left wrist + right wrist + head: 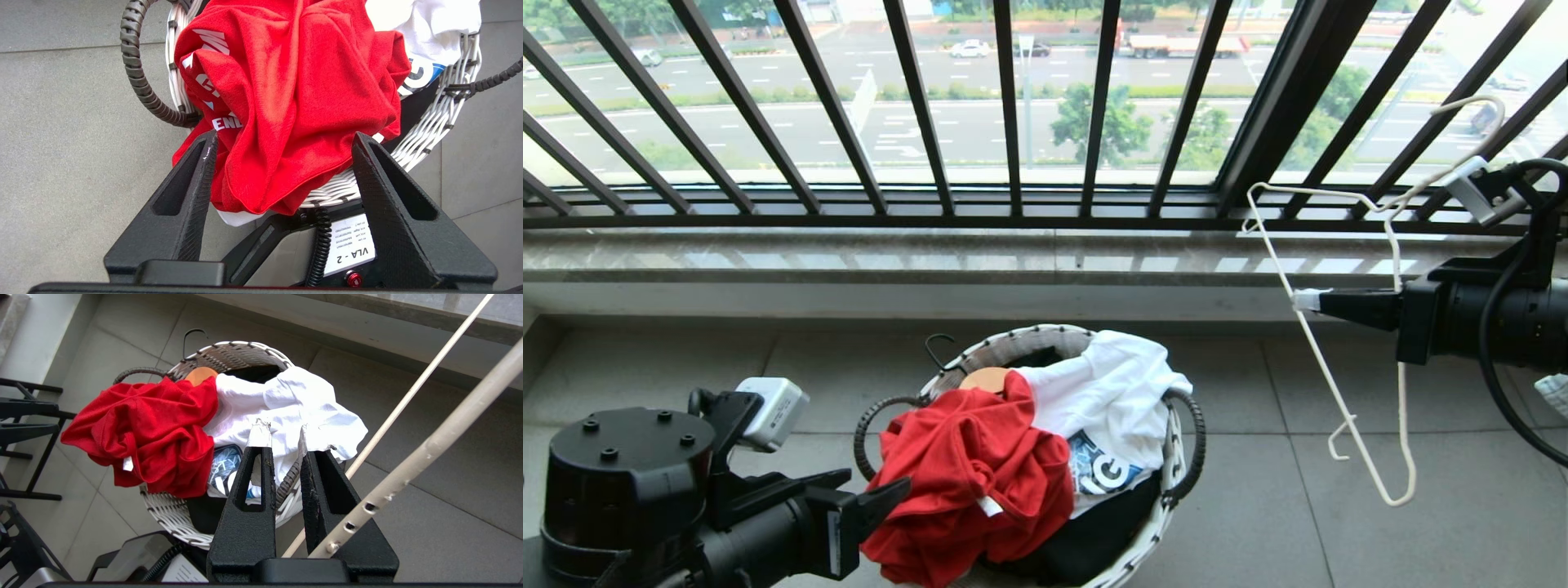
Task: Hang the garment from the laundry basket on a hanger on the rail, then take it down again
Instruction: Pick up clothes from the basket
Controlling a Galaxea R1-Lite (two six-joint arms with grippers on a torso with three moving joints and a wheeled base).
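Observation:
The red garment lies crumpled over the near left rim of the laundry basket on the tiled floor. My left gripper is low at its left edge. In the left wrist view it stands open and wide, with loose folds of the garment lying between the fingers, ungripped. My right gripper is raised at the right and shut on the off-white wire hanger, which dangles tilted. The right wrist view looks past that gripper and the hanger down at the basket. The rail is out of view.
A white T-shirt with blue print and a black garment also fill the basket, and a wooden hanger piece pokes out behind. The black barred window railing and stone sill stand behind. A black metal frame stands left of the basket.

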